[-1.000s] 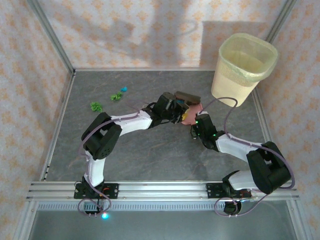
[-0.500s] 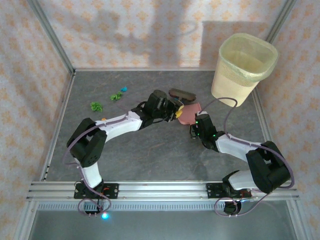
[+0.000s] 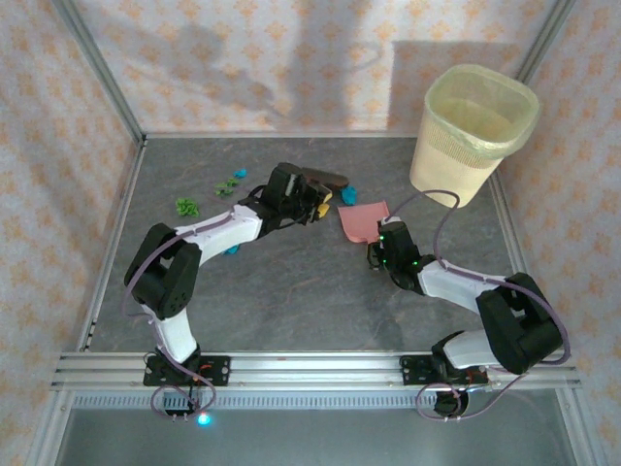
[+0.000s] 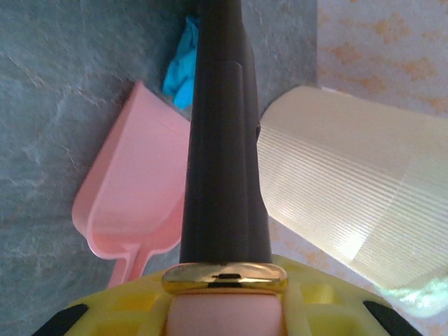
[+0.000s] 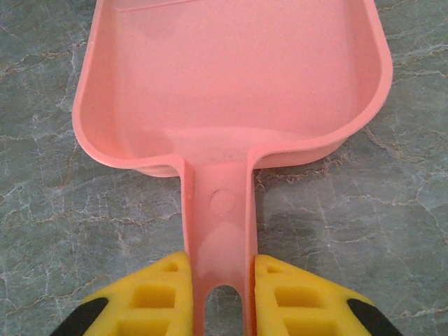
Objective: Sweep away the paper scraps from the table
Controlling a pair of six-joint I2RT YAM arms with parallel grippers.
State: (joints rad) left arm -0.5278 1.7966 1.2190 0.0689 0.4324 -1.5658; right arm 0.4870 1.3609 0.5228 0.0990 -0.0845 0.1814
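Pads (image 5: 150,304) of the right pincer (image 5: 220,280) press on both sides of the thin handle of the pink dustpan (image 5: 238,84), so this pincer is closed narrow on it. The dustpan lies flat on the grey table (image 5: 49,210) with its open mouth pointing away from the pincer. Seen from above, it sits right of the table's middle, with the left pincer (image 3: 318,199) near its left side. That pincer grips a dark brush (image 3: 327,179): in the wrist view its yellow pads clamp the pink end just behind a gold band, and the long dark body runs straight out from them. A blue scrap (image 3: 349,195) lies on the table between the brush tip and the dustpan's mouth, just beside both; whether it touches either I cannot tell. More scraps lie well to the left: a green scrap (image 3: 186,206) near the left rail (image 3: 118,233), another green scrap (image 3: 227,185) farther back, and a teal scrap (image 3: 240,173) just behind that one. A second blue scrap (image 3: 233,249) shows at the edge of the left arm (image 3: 223,231). A cream bin (image 3: 475,126) stands in the far right corner, apart from the dustpan.
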